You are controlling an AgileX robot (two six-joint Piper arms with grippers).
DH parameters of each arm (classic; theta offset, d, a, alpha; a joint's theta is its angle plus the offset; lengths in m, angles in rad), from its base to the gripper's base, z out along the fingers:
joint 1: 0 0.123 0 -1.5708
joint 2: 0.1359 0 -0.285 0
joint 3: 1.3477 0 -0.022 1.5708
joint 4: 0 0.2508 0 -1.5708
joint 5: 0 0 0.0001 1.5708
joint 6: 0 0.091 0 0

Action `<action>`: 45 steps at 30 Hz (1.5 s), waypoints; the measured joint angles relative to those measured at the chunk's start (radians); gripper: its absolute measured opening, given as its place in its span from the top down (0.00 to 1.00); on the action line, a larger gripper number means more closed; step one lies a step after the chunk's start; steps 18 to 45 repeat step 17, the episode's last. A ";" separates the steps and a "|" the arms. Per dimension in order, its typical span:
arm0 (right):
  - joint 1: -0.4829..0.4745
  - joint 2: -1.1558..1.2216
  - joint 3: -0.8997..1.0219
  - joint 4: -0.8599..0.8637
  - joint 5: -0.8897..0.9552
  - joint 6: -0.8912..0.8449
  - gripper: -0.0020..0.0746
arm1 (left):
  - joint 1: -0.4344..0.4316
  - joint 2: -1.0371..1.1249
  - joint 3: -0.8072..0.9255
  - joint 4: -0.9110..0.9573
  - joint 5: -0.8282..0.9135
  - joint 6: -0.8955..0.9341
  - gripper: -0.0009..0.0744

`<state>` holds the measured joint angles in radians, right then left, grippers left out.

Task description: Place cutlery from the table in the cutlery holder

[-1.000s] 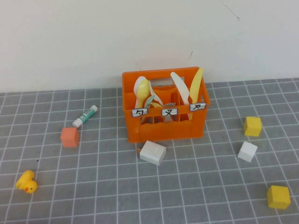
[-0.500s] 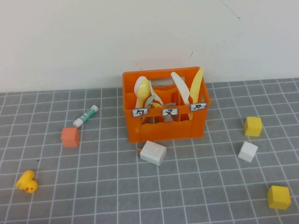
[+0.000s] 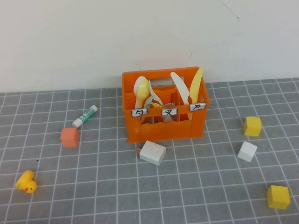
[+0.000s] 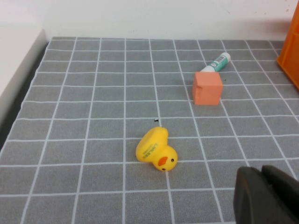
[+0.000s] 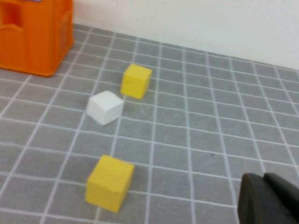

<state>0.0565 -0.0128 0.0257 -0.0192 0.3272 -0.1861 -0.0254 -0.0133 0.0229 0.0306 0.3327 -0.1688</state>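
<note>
The orange cutlery holder (image 3: 163, 123) stands upright at the back middle of the grey tiled table (image 3: 196, 186). A white spoon (image 3: 139, 88) and a yellow spoon (image 3: 145, 92) stand together in its left compartment. A white knife and a yellow knife stand in its right compartment. No spoon lies on the table. Neither arm shows in the high view. My left gripper (image 4: 261, 171) is shut and empty above the tiles near the yellow duck (image 4: 156, 149). My right gripper (image 5: 264, 179) is shut and empty above the tiles right of the crate (image 5: 32, 37).
On the left lie an orange cube (image 3: 69, 136), a glue tube (image 3: 85, 115) and the duck (image 3: 26, 182). A white block (image 3: 153, 152) lies before the crate. A white cube (image 3: 247, 151) and two yellow cubes (image 3: 252, 126) (image 3: 278, 196) sit on the right.
</note>
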 joint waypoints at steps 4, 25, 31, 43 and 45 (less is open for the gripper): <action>-0.072 0.000 0.002 0.000 -0.009 0.033 0.98 | 0.000 0.000 0.000 0.000 0.000 0.000 0.99; -0.143 0.000 0.002 -0.013 0.001 0.089 0.98 | 0.000 0.000 0.000 0.000 0.000 -0.004 0.99; -0.143 0.000 0.002 -0.013 0.001 0.089 0.98 | 0.000 0.000 0.000 0.000 0.000 -0.004 0.99; -0.143 0.000 0.002 -0.013 0.001 0.089 0.98 | 0.000 0.000 0.000 0.000 0.000 -0.004 0.99; -0.143 0.000 0.002 -0.013 0.001 0.089 0.98 | 0.000 0.000 0.000 0.000 0.000 -0.004 0.99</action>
